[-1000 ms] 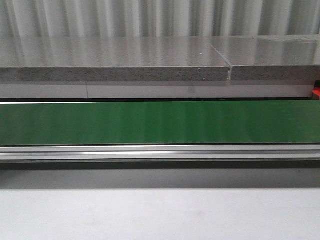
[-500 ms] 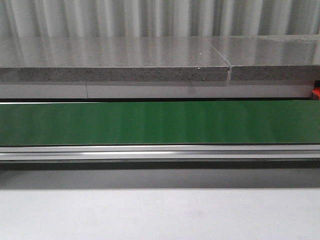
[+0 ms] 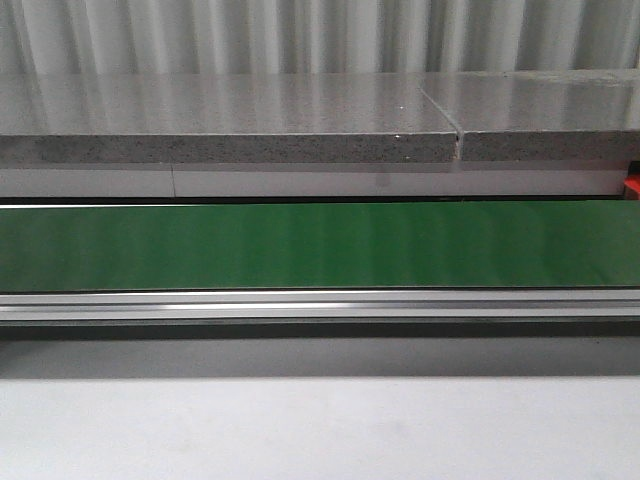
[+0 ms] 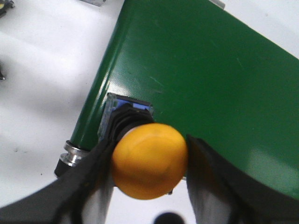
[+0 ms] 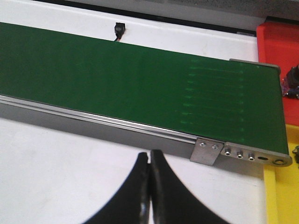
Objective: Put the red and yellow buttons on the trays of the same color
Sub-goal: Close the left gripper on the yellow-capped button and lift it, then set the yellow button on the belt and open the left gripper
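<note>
My left gripper [image 4: 148, 143] is half open around a yellow button [image 4: 148, 161] with a black and blue base, its fingers [image 4: 93, 172] against both sides of the round cap. It hangs over the end of the green belt [image 4: 201, 79]. My right gripper [image 5: 149, 154] is shut with nothing in it, above the white table in front of the belt [image 5: 117, 79]. In the right wrist view, a red tray [image 5: 278, 42] and a yellow tray [image 5: 282, 196] lie past the belt's end. No red button shows clearly. Neither gripper appears in the front view.
A dark item [image 5: 292, 81] sits on the red tray at the frame edge, cut off. The belt's metal rail [image 3: 320, 305] runs along its near side, with a grey stone ledge [image 3: 230, 130] behind. A small black connector [image 5: 120, 30] lies beyond the belt.
</note>
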